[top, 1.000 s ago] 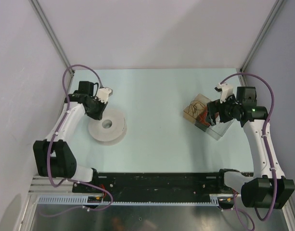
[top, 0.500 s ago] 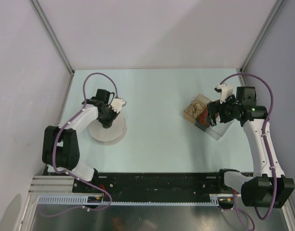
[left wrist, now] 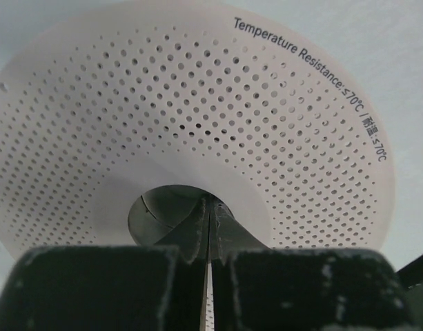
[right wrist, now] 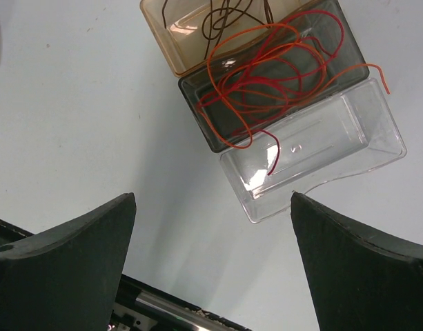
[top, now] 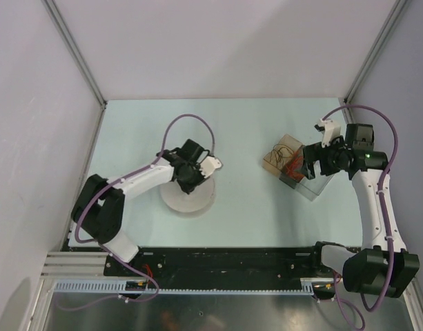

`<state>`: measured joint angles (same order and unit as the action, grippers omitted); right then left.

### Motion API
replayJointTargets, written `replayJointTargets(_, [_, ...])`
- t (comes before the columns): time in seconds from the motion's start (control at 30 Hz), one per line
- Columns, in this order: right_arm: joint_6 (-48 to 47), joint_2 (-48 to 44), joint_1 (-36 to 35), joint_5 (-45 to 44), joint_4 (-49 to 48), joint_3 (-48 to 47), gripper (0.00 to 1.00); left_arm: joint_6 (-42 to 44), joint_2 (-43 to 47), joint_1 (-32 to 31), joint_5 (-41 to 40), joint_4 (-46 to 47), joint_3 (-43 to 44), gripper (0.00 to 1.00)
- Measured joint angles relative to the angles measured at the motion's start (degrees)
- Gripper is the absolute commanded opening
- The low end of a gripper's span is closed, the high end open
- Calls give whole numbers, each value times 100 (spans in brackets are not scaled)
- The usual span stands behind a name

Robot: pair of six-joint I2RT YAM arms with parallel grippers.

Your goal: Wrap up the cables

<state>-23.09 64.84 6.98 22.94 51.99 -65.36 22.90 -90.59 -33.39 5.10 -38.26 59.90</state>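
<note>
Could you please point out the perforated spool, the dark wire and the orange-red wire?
perforated spool [left wrist: 280, 138]: left wrist view, perforated flange face.
dark wire [right wrist: 223, 19]: right wrist view, loop near the frame's top.
orange-red wire [right wrist: 256, 79]: right wrist view, tangle's middle.

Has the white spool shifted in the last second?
Yes. The spool has slid right, toward the trays, with the left pincer.

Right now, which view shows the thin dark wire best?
Right wrist: the dark wire lies looped in the amber tray, though cut off by the frame's top edge. Top external shows it only faintly. Left wrist shows just the spool.
</note>
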Motion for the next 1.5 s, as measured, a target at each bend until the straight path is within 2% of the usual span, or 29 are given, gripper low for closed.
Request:
replayJointTargets(0.2, [-11,70,205,70,0,0,99,-365,-673,-693,299,11,715,0])
replayJointTargets(0.37, [-13,74,280,127,-2,0,99,-549,-1117,-826,522,24,1196,2])
replayJointTargets(0.43, [-13,74,289,149,-2,0,99,-595,-1145,-846,573,15,1303,10])
replayJointTargets(0.57, [-13,74,289,153,-26,0,99,-581,-940,-848,610,-90,1473,40])
replayJointTargets(0.73, [44,74,90,59,-216,0,98,-608,170,-704,804,-380,1493,67])
replayJointTargets(0.83, [87,122,-350,-201,-501,0,96,-704,1075,-380,1178,-472,1609,80])
replayJointTargets(0.93, [94,323,-791,-452,-841,0,92,-896,1770,400,1628,-468,1788,96])
replayJointTargets(1.03, [33,695,-1086,-715,-1220,0,84,-1123,2288,1073,1954,-437,1880,99])
replayJointTargets(1.13, [-120,1130,-1344,-1034,-1635,0,74,-1311,2594,1405,2138,-476,1880,99])
replayJointTargets(1.33, [-446,1921,-1770,-1644,-2529,-9,60,-1659,2933,1620,2210,-505,1794,99])
replayJointTargets(1.5, [-680,2688,-1834,-2079,-3086,-94,55,-1891,3191,1633,2210,-514,1574,100])
